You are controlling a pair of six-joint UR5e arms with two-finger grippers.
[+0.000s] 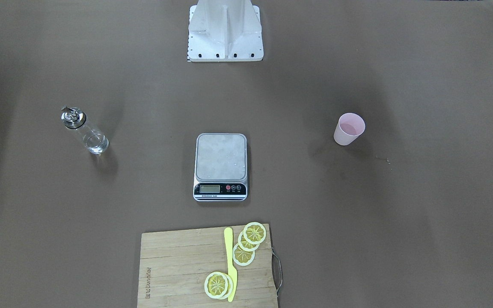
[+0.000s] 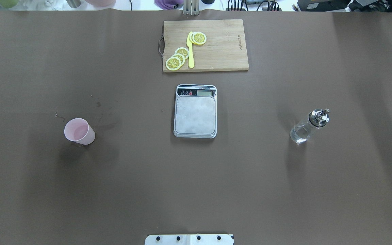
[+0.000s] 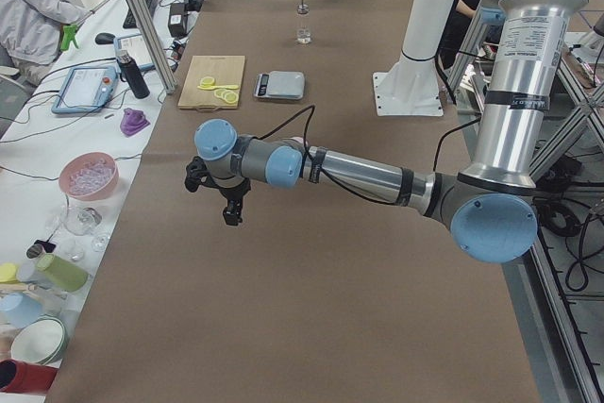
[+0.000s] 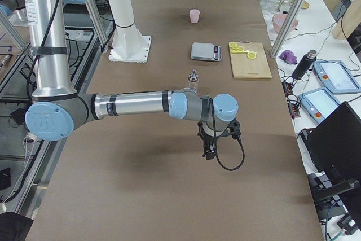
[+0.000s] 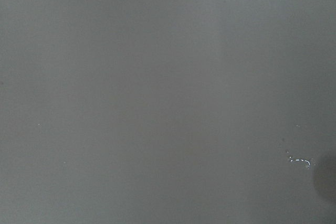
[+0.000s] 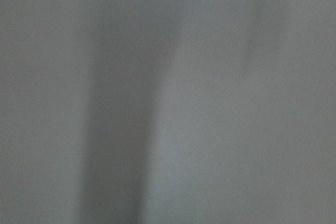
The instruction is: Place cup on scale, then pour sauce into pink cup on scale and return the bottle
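Note:
The pink cup stands upright on the brown table on my left side, apart from the scale; it also shows in the overhead view. The scale sits mid-table with a bare platform. The glass bottle with clear sauce and a silver spout stands on my right side. My left gripper hangs over the table's left end, just beyond the cup. My right gripper hangs over the right end, beyond the bottle. I cannot tell whether either is open. Both wrist views show only bare table.
A wooden cutting board with lemon slices and a yellow knife lies just beyond the scale. The robot's white base stands at the near edge. Small droplets mark the table near the cup.

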